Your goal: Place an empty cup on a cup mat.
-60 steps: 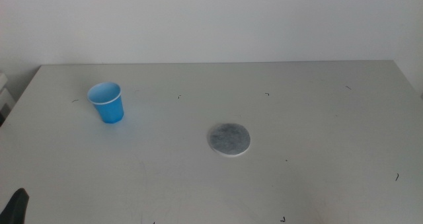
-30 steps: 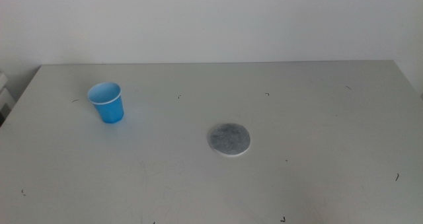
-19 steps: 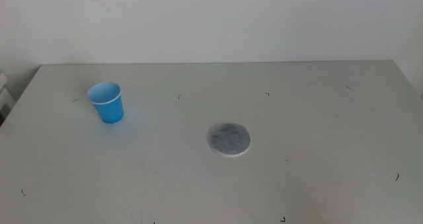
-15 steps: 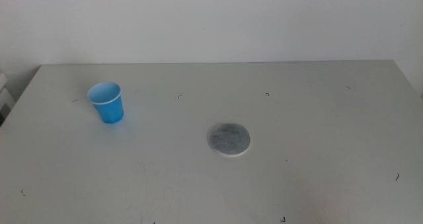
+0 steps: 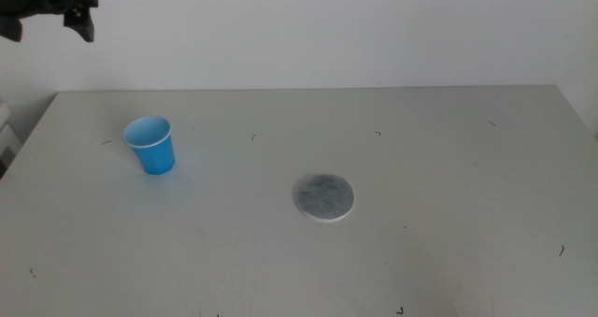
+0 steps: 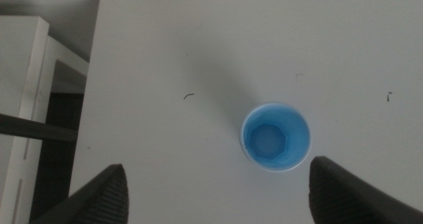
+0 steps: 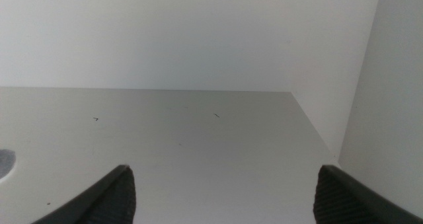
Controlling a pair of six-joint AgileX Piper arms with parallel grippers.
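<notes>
Up at the far left, my left gripper [image 6: 215, 204] hangs high above the cup [image 5: 150, 145], jaws spread wide, nothing between them. That cup stands upright and empty on the table [image 5: 448, 167], well apart from the mat [image 5: 324, 197], which lies flat near the middle. My right gripper [image 7: 221, 201] waits with its jaws wide apart too.

Left gripper [image 5: 51, 4] sits in the upper left of the middle view, jaws spread wide; right gripper [image 7: 221, 194] jaws wide apart too.
</notes>
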